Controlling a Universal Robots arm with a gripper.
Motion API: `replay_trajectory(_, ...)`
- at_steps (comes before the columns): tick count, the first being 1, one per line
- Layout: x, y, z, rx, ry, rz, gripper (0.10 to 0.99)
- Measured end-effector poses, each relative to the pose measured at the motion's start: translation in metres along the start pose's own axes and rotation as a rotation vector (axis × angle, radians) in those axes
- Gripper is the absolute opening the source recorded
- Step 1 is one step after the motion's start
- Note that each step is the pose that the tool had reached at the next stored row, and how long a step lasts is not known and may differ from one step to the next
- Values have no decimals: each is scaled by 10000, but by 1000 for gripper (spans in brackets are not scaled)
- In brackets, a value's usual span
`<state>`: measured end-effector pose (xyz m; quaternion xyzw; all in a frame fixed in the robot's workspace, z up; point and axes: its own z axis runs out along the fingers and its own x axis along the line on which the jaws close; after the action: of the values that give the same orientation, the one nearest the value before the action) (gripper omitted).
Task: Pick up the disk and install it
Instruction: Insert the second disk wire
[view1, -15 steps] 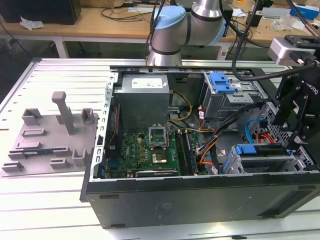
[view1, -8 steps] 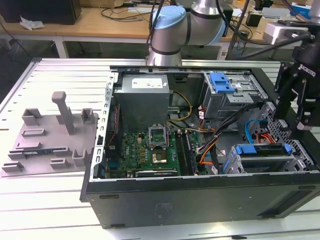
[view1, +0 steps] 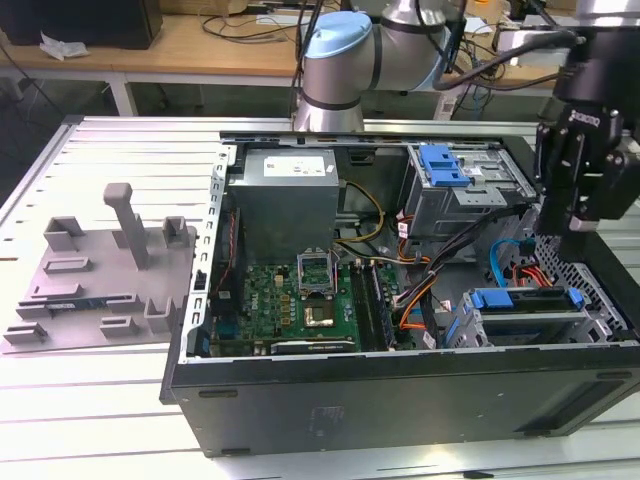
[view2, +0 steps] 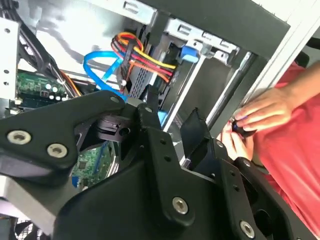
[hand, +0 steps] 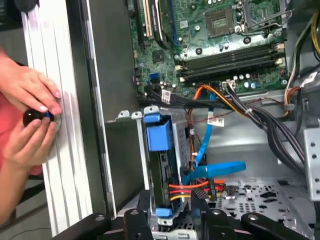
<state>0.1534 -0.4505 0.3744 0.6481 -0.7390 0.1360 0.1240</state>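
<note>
You're looking at a white slatted metal table (view1: 120, 400) that fills most of the exterior view. Behind it, along the far edge, stands a wooden bench (view1: 190, 45) on white legs, strewn with cables (view1: 265, 25). A dark box (view1: 85, 20) sits on the bench at the exterior view's left, with crumpled paper (view1: 60, 46) just beside it. Under the bench the floor is dark. Light is even and bright, throwing soft glare off the table slats.
</note>
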Motion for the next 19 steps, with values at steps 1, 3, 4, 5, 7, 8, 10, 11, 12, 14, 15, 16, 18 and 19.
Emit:
replay_trajectory(1,-34,45,-4,11,76,0,455)
replay_trajectory(3,-50,82,10,22,170,2,455)
replay_trajectory(4,-56,83,23,25,188,1,455)
replay_trajectory(5,-65,86,46,27,200,1,455)
replay_trajectory(7,-76,95,75,29,220,3,455)
replay_trajectory(8,-79,104,78,30,230,2,455)
replay_trajectory(10,-82,167,83,31,236,2,455)
replay_trajectory(11,-84,171,87,31,236,2,435)
replay_trajectory(12,-86,171,91,32,237,1,365)
replay_trajectory(14,-88,171,93,30,237,1,365)
replay_trajectory(15,-90,171,95,29,237,-2,365)
replay_trajectory(16,-95,164,100,30,235,-14,365)
replay_trajectory(18,-105,158,102,37,234,-42,365)
replay_trajectory(19,-109,158,104,39,233,-47,365)
